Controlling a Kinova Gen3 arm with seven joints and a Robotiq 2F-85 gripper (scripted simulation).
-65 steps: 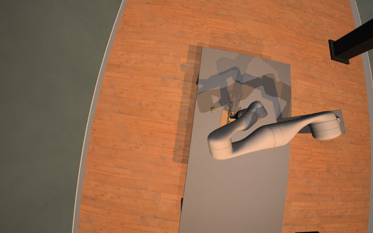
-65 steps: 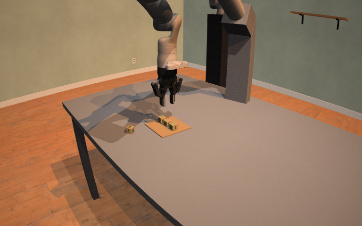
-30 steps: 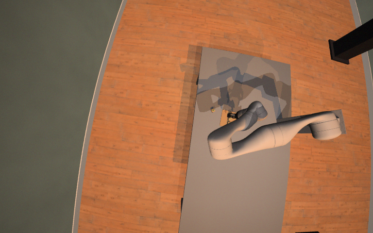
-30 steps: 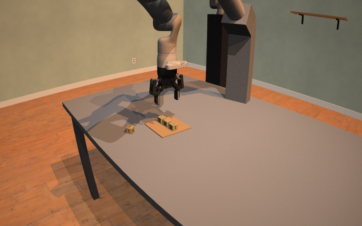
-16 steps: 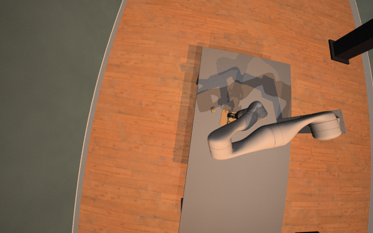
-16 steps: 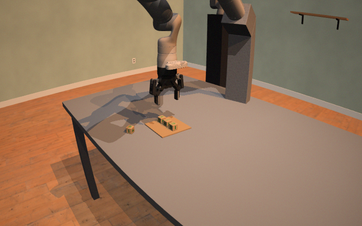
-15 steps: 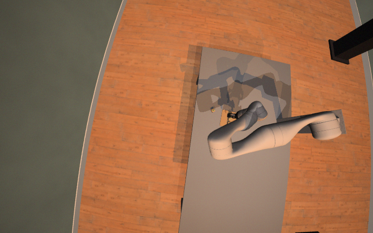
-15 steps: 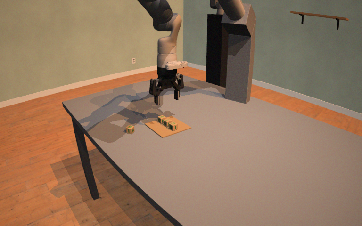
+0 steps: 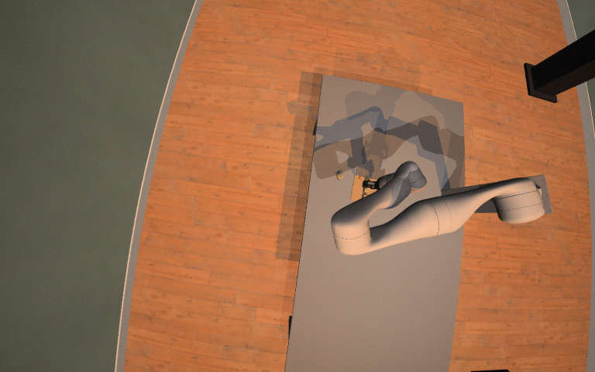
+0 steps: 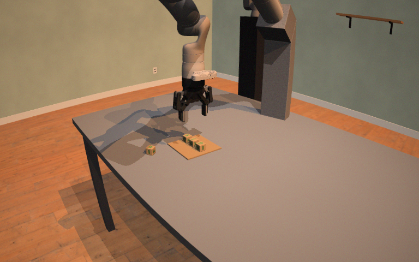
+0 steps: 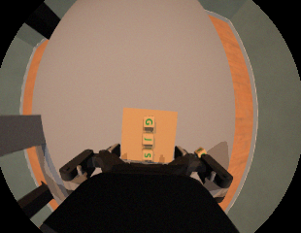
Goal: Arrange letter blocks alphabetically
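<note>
mat: thin flat tan square mat (image 9: pixel 357 187) (image 10: pixel 189 154) (image 11: pixel 131 126), plain matte top, flat on the grey tabletop (image 9: pixel 374 294) (image 10: pixel 286 182) (image 11: pixel 131 58).
g blk: small light-wood cube, green letter g (image 10: pixel 200 146) (image 11: pixel 149 122), on the mat, at the l. end of the row as seen from the base side; dk green marks on its sides too.
j blk: small light-wood cube, green letter j (image 10: pixel 193 142) (image 11: pixel 148 140), on the mat, mid row, betw. the other 2.
s blk: small light-wood cube, green letter s (image 10: pixel 186 137) (image 11: pixel 148 154), on the mat, r. end, lettered face up.
row: approx. straight, nbrs close together, all 3 flat & fully on the mat; order g-j-s l. to r. from the base side.
4th blk: small light-wood cube w/ green marks (image 9: pixel 339 175) (image 10: pixel 150 150) (image 11: pixel 201 151), fully off the mat, on the tabletop past its far edge; top mark too small to read.
gripper: black two-finger gripper (image 9: pixel 369 184) (image 10: pixel 193 117) (image 11: pixel 147 151), above mat level, fingers wide apart, nothing betw. them, not touching any blk.
</note>
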